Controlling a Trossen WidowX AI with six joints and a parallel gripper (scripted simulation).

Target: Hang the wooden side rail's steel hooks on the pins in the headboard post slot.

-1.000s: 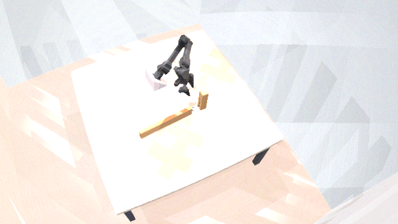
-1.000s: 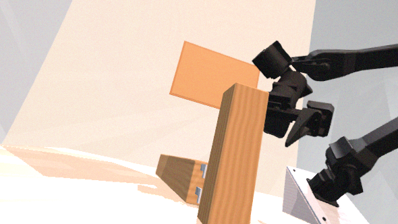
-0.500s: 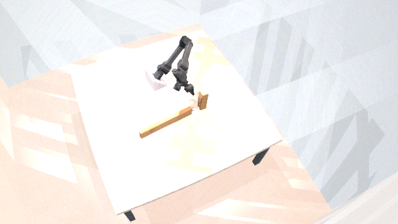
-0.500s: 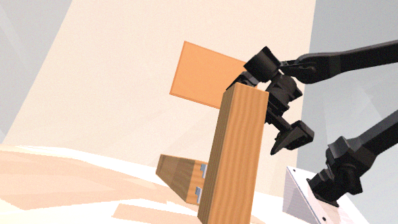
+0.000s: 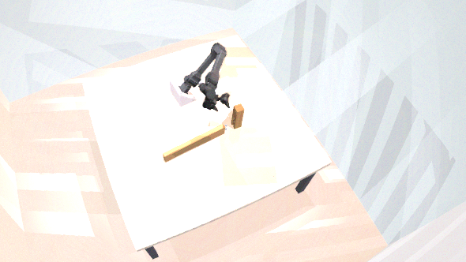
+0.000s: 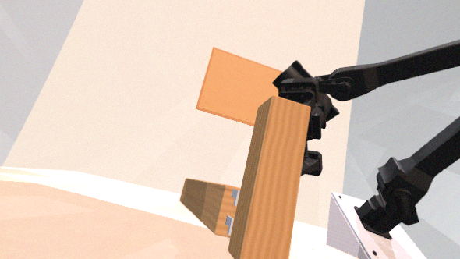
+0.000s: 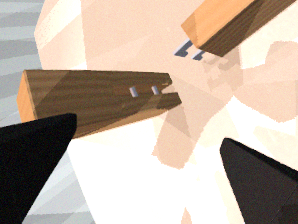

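The wooden side rail (image 5: 193, 143) (image 6: 204, 200) (image 7: 245, 22) lies on the table (image 5: 178, 201). Two steel hooks (image 5: 225, 127) (image 7: 183, 49) stick out of its near end toward the post, with a gap between. The headboard post (image 5: 238, 117) (image 6: 274, 183) (image 7: 90, 97) stands upright. In the wrist view, its slot shows two pins, a left pin (image 7: 133, 92) and a right pin (image 7: 155, 90); no hook is on them. My gripper (image 5: 223, 108) (image 7: 152, 133) is wide open and empty, above the table beside the post, clear of the rail. The post partly hides it in the exterior view.
The arm's base stands on a pale mounting block (image 5: 182, 99) (image 6: 341, 228) behind the rail. The exterior view shows an orange panel (image 6: 238, 86) in the background. The table's right edge runs beyond the post. Light and shadow patches cross the table.
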